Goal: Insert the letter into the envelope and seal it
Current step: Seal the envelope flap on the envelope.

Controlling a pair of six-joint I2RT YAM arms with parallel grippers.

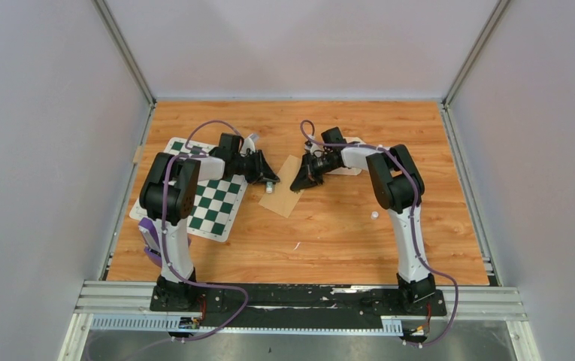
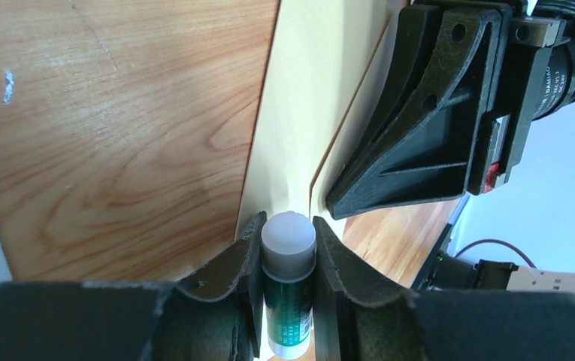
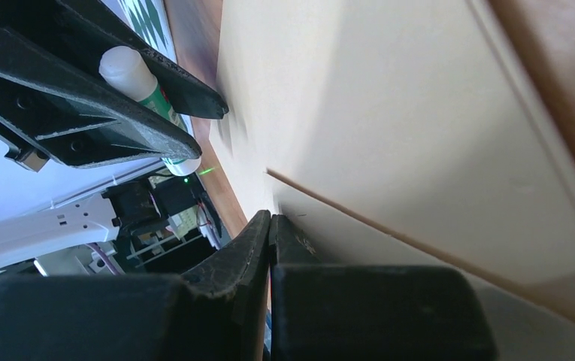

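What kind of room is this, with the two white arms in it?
Probably a robotics lab test booth: left arm and right arm bolted to a metal rail, plain grey walls boxing in a wooden table, and a green checkerboard sheet.

Wood-grain table (image 1: 344, 241) fills mid-frame, enclosed by plain grey walls (image 1: 43, 150). Green-and-white checkerboard mat (image 1: 213, 203) lies flat, left of centre, skewed to the table edges, upper part hidden. Small white bit (image 1: 375, 215) on bare wood, right of centre. White fleck (image 1: 297, 245) lower centre. Silver rail (image 1: 494, 301) runs along the bottom edge.
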